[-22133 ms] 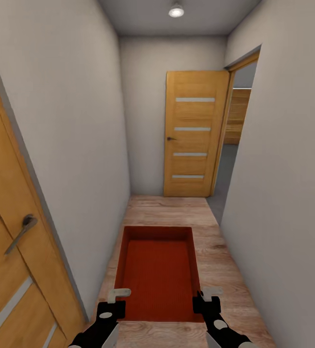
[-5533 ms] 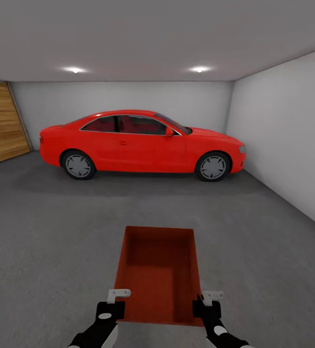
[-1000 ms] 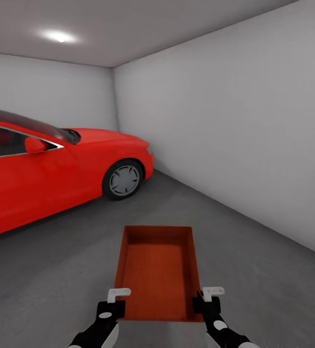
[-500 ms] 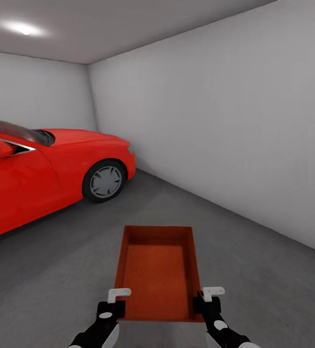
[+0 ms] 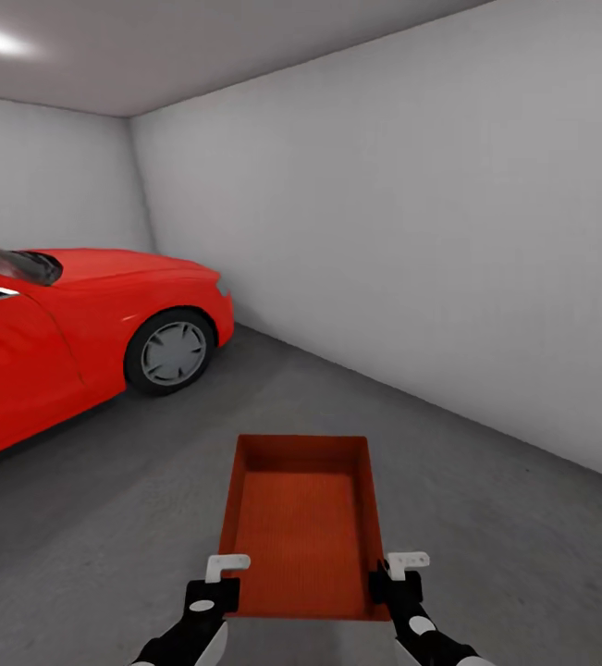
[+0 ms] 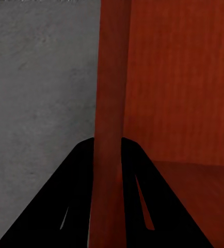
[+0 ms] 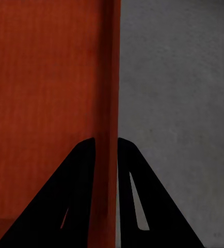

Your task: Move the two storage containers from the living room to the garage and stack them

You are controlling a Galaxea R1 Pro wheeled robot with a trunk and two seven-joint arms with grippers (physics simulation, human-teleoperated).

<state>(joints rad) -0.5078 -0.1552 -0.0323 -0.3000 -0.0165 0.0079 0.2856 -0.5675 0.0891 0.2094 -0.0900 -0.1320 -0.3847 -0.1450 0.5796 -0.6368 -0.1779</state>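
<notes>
Both grippers, left (image 5: 215,583) and right (image 5: 395,581), pinch the side walls of one orange bin (image 5: 302,532), carried above the grey floor (image 5: 485,499). Beyond sits the red car (image 5: 69,324). Carrying seems unfinished; next, I'd guess, keep it level and move on.

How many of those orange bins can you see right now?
1. The storage container is carried in front of the robot above the grey floor, its side walls pinched by the left gripper and right gripper. A second one may be elsewhere, outside these pictures.
</notes>
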